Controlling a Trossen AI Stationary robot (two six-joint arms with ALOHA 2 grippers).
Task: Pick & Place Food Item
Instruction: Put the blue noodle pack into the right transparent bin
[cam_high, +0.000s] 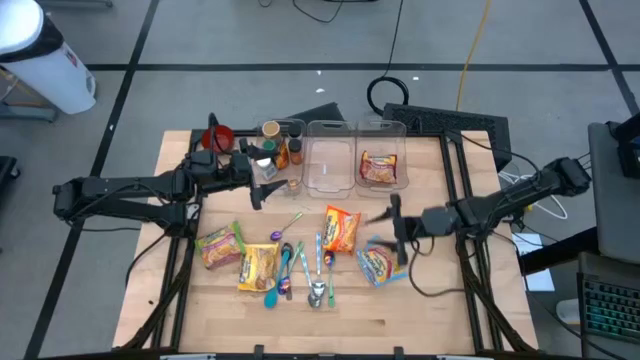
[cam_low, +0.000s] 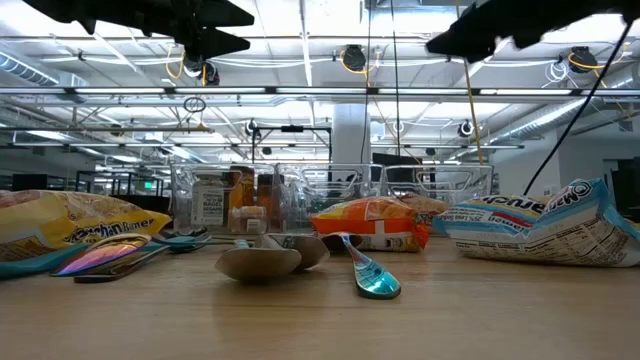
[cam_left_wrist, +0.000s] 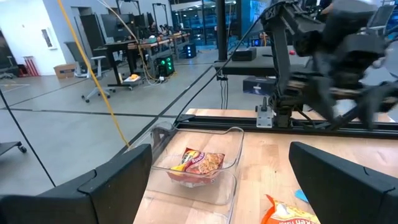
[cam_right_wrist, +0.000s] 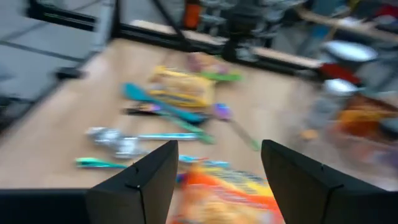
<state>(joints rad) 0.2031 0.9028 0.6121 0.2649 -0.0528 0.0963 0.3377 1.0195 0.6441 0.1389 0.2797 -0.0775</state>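
A noodle packet (cam_high: 378, 168) lies flat in the right-hand clear bin (cam_high: 384, 132) at the table's far edge; it also shows in the left wrist view (cam_left_wrist: 199, 165). On the table lie an orange packet (cam_high: 342, 228), a blue-and-white packet (cam_high: 378, 262) and a yellow and a green-and-pink packet. My right gripper (cam_high: 392, 228) hovers open above the table between the orange and the blue-and-white packet, with nothing between its fingers. My left gripper (cam_high: 265, 185) hangs open and level by the jar bin (cam_high: 280, 150), holding nothing.
Several spoons (cam_high: 300, 270) lie between the packets at mid-table. The middle clear bin (cam_high: 328, 160) holds nothing. A red cup (cam_high: 220, 135) stands at the far left corner. Bare wood stretches along the near edge (cam_high: 350, 320).
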